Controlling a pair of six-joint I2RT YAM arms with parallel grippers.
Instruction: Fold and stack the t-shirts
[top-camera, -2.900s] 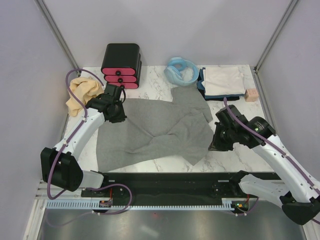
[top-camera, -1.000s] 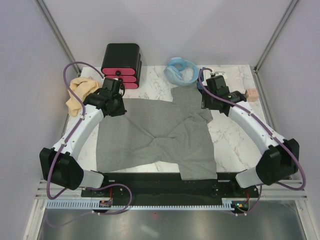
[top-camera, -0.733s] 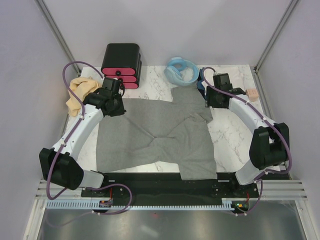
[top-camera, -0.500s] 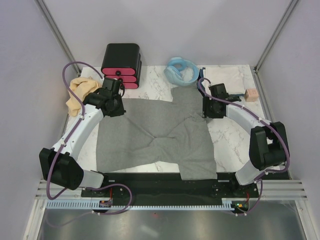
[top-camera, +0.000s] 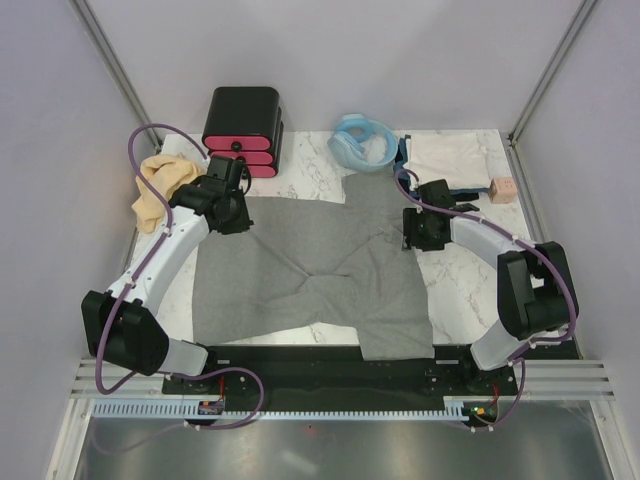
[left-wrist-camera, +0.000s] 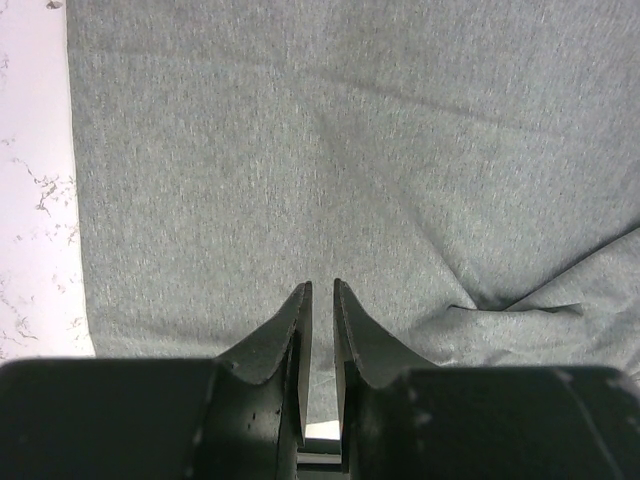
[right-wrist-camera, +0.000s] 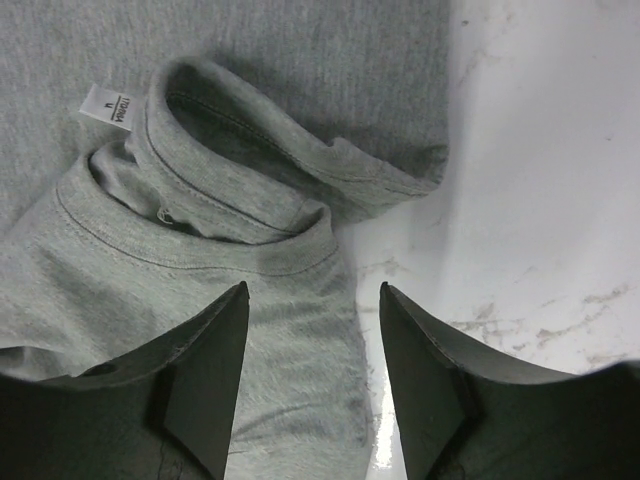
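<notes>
Since half a second ago the right gripper (top-camera: 418, 232) has slid a little toward the near edge along the right side of the heather-grey t-shirt (top-camera: 310, 260), while the left gripper (top-camera: 232, 213) has kept its place at the shirt's far-left corner; the shirt lies spread over the middle of the marble counter (top-camera: 460, 290), creased toward its centre, its near-right corner reaching the counter's near edge; in the right wrist view the right gripper (right-wrist-camera: 312, 290) stands wide open above the rumpled collar (right-wrist-camera: 240, 180), a white label (right-wrist-camera: 108, 106) showing just beyond it and bare counter to the right; in the left wrist view the left gripper (left-wrist-camera: 319, 300) is drawn to a thin slit with grey cloth running into it, flat cloth stretching ahead; the tan-yellow t-shirt (top-camera: 160, 185) lies bunched at the far left, beside the black box with pink drawers (top-camera: 243, 130); the whitish t-shirt (top-camera: 445, 160) lies folded at the far right, next to the light-blue hose (top-camera: 362, 142).
</notes>
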